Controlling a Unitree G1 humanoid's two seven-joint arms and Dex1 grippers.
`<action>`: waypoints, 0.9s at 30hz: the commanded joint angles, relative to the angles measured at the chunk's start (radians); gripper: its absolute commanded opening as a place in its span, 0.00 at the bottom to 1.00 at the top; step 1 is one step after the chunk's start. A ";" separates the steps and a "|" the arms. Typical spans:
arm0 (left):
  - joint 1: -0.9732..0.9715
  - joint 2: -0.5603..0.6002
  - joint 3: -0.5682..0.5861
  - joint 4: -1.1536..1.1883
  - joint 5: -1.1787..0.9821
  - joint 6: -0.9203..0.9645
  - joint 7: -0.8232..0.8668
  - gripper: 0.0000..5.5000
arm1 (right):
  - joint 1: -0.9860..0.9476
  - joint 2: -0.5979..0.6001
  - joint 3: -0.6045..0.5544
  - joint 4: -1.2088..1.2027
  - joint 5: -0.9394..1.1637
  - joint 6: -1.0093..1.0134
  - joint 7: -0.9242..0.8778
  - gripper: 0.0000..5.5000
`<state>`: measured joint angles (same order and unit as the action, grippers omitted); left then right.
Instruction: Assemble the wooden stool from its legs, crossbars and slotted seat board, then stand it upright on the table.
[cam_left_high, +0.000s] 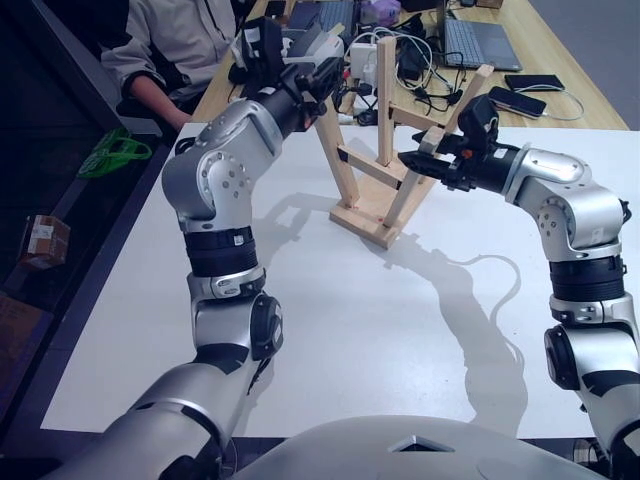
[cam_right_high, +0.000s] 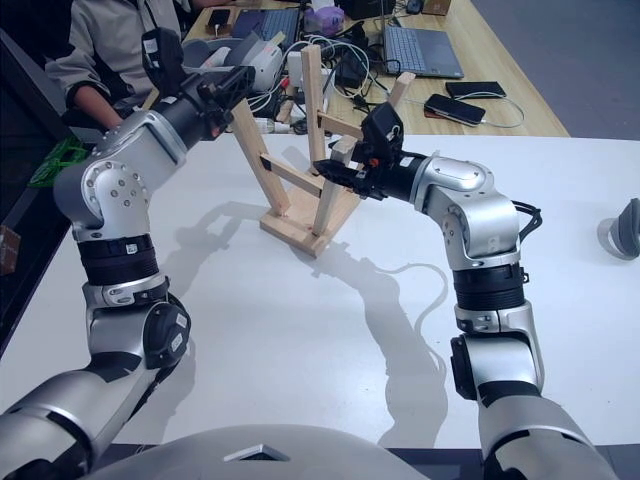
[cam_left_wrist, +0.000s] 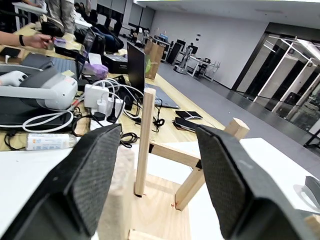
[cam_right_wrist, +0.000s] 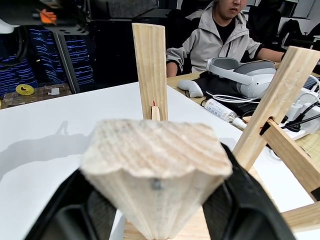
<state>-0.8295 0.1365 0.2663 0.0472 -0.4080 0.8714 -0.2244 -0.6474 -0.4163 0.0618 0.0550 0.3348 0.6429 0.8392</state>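
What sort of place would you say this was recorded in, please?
Most likely an open-plan robotics lab or office: a wooden desk behind the white table carries a laptop, a white headset and a power strip with tangled cables, and further desks run down the room.

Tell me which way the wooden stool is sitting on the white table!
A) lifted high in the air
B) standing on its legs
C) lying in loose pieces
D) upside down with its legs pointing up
D: the pale wooden stool has its slotted seat board down on the white table and its legs sticking up, one in the jaws of the right gripper.
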 joint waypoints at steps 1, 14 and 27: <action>-0.110 0.048 -0.016 0.101 0.023 -0.086 -0.016 0.49 | 0.030 0.004 0.052 0.004 0.003 0.031 0.022 0.37; -0.329 0.133 -0.042 0.347 0.072 -0.395 -0.091 0.49 | 0.067 -0.033 0.107 0.011 -0.010 0.028 0.041 0.37; -0.179 0.112 -0.420 0.725 0.345 -0.230 -0.175 0.49 | 0.061 -0.029 0.109 0.009 -0.004 0.032 0.037 0.37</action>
<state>-1.1174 0.2579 -0.0064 0.7002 -0.1526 0.5446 -0.3354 -0.6364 -0.4475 0.1250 0.0321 0.3375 0.6192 0.8601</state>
